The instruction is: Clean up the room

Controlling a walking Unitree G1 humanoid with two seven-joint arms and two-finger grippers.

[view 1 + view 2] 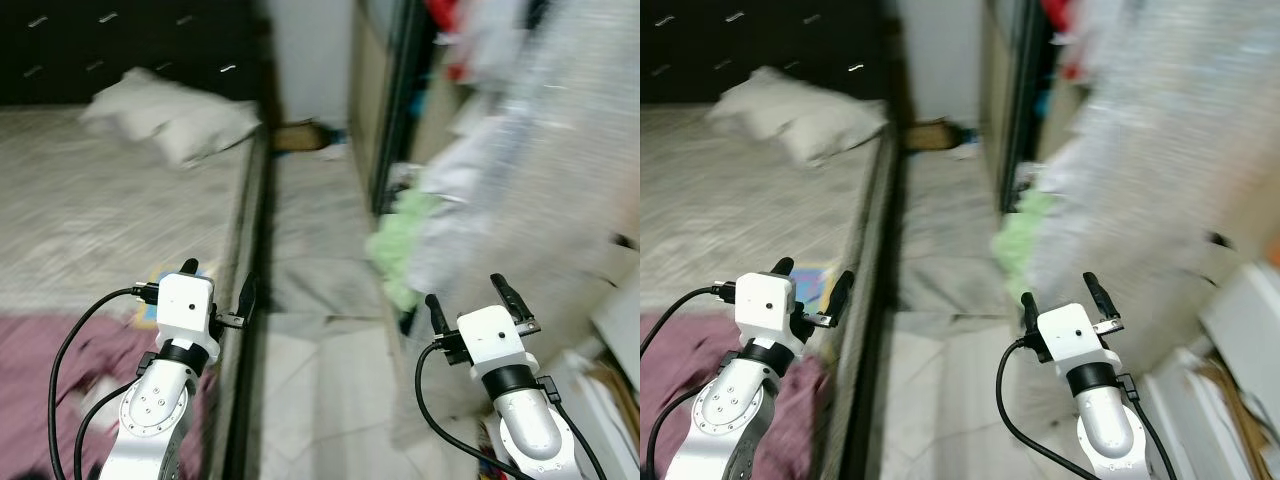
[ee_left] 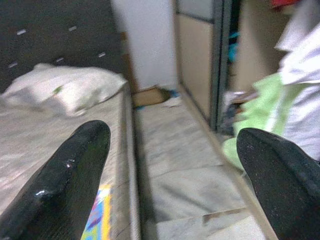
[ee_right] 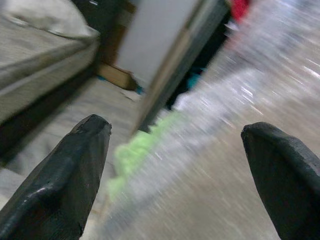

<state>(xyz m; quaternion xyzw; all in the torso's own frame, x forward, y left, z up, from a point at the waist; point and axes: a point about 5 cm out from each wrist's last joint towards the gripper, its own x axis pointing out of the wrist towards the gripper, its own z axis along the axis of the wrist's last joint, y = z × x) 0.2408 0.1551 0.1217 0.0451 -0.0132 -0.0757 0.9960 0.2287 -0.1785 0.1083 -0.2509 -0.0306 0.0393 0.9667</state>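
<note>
Still at the searching step, judging by the blur and two empty grippers: moving along the aisle between bed and wardrobe, nothing picked up yet. Next move probably calling for slowing down, settling the view, and choosing one item, most likely the green garment spilling out low at the wardrobe's open front, on the right.

Occupying the left: a bed with a pale grey cover, running back to a dark headboard. Lying on it near the front: a maroon cloth, and just beyond that a brightly coloured flat item, possibly a book, too blurred for certainty. Resting at the head end: a white pillow.

Running up the middle: a pale tiled floor, with a brown cardboard piece and small scraps by the far wall.

Crowding the right: a wardrobe with sliding doors, white clothing bulging out above the green.

Hovering low at the bed's edge: the left gripper, fingers spread, empty. Hovering over the floor: the right gripper, likewise spread wide, grasping nothing.
</note>
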